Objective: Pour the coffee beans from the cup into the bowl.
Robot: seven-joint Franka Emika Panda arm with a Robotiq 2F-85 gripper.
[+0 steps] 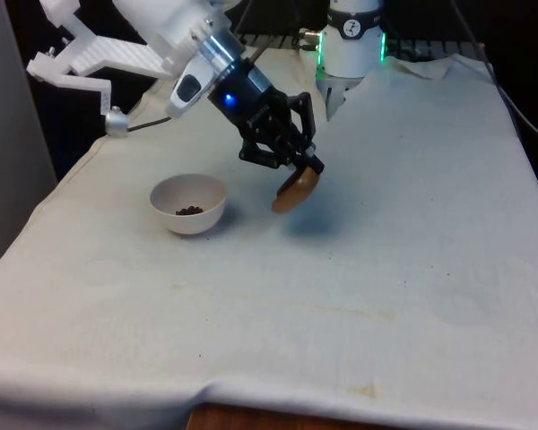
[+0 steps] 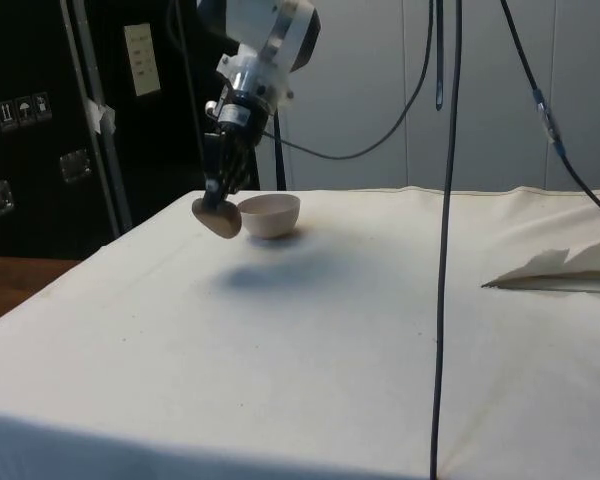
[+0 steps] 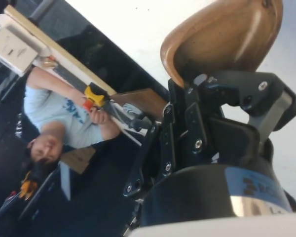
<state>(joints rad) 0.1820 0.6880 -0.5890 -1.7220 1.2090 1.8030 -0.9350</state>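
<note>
Tilted cup [image 1: 296,190] in claw [image 1: 310,167], bowl [image 1: 189,203] beside

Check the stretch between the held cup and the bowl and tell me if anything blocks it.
Nothing visible blocks it. The gripper holds the brown cup tilted above the cloth, to the front view's right of the white bowl. Between them lies bare cloth. Some beans are in the bowl.

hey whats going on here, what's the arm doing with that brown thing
The gripper is shut on a small brown cup, holding it tipped over in the air above the white cloth, beside a white bowl. Coffee beans already lie in the bowl, so the pour looks done or nearly so. In the wrist view a person sits beyond the table's edge, holding something yellow.
</note>
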